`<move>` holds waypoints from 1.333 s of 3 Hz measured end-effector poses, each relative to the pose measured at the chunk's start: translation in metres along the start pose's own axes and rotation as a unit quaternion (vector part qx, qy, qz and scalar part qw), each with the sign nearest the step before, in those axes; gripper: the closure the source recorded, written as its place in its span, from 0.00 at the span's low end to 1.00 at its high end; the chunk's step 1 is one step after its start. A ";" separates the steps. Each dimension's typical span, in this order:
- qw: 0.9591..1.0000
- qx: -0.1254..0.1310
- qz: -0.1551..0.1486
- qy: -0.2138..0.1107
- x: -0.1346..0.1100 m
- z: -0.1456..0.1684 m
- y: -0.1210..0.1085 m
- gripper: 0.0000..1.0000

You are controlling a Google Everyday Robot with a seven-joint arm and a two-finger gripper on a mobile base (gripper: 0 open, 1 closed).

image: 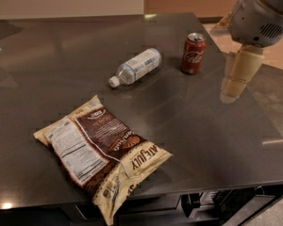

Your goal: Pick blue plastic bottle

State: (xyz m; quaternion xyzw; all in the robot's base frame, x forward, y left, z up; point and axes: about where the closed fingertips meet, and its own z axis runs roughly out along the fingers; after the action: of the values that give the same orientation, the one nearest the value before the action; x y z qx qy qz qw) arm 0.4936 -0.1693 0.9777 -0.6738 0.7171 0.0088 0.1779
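Clear white-capped blue plastic bottle (136,66) lies sideways; gripper (231,91) hovers near red can (193,53).

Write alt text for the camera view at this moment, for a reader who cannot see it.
A clear plastic water bottle lies on its side on a dark table, a red Coca-Cola can upright to its right. The gripper hangs over the table's right side, beyond the can, holding nothing. A brown-and-cream snack bag lies near the front edge.

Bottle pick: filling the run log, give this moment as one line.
bottle: lying on table, untouched | can: upright, beside bottle | pincer: over table's right side, apart from bottle
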 end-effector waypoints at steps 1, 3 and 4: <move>0.998 -0.018 -0.043 -0.032 -0.027 0.018 -0.031 0.00; 0.988 -0.063 -0.136 -0.047 -0.081 0.094 -0.099 0.00; 0.981 -0.078 -0.170 -0.042 -0.102 0.134 -0.123 0.00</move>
State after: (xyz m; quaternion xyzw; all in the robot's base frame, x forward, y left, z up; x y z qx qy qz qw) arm 0.6486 -0.0482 0.9077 -0.7969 0.5809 0.0629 0.1535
